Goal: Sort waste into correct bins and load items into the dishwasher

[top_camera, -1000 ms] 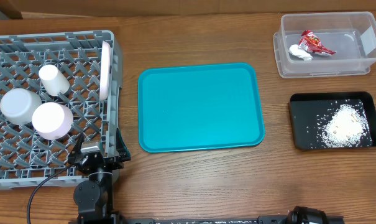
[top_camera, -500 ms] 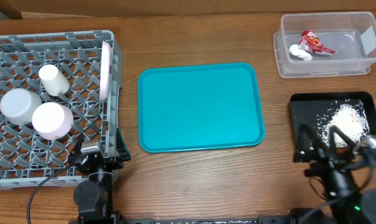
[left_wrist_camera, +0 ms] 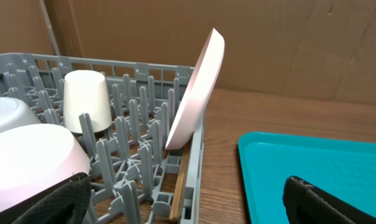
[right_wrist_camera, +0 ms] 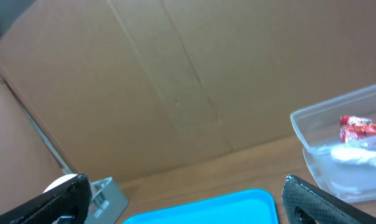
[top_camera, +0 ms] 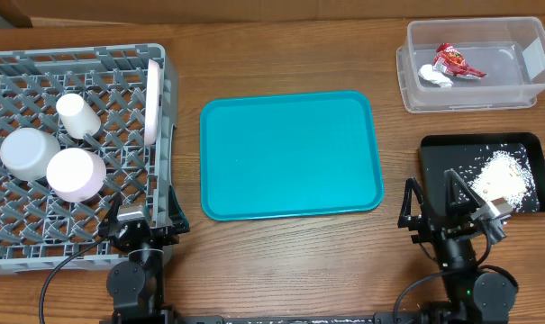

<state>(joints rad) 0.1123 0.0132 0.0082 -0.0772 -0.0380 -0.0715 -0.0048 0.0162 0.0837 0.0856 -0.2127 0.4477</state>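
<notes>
The grey dish rack (top_camera: 74,50) at the left holds the white plate (top_camera: 152,101) on edge, the white cup (top_camera: 77,115), the white bowl (top_camera: 27,153) and the pink bowl (top_camera: 75,175). The clear tub (top_camera: 470,99) at the back right holds the red wrapper (top_camera: 455,61) and the tissue (top_camera: 435,76). The black tray (top_camera: 439,175) holds the rice (top_camera: 504,177). My left gripper (top_camera: 141,216) is open and empty at the rack's front right corner. My right gripper (top_camera: 431,205) is open and empty, over the black tray's left end.
The teal serving tray (top_camera: 290,155) lies mid-table with nothing on it, and it also shows in the left wrist view (left_wrist_camera: 312,162). The left wrist view shows the plate (left_wrist_camera: 197,87) leaning against the rack's right wall. A cardboard wall stands behind the table.
My right arm has come into view at the front right. It moved left and down to over the black tray's left end. The left arm has not moved.
</notes>
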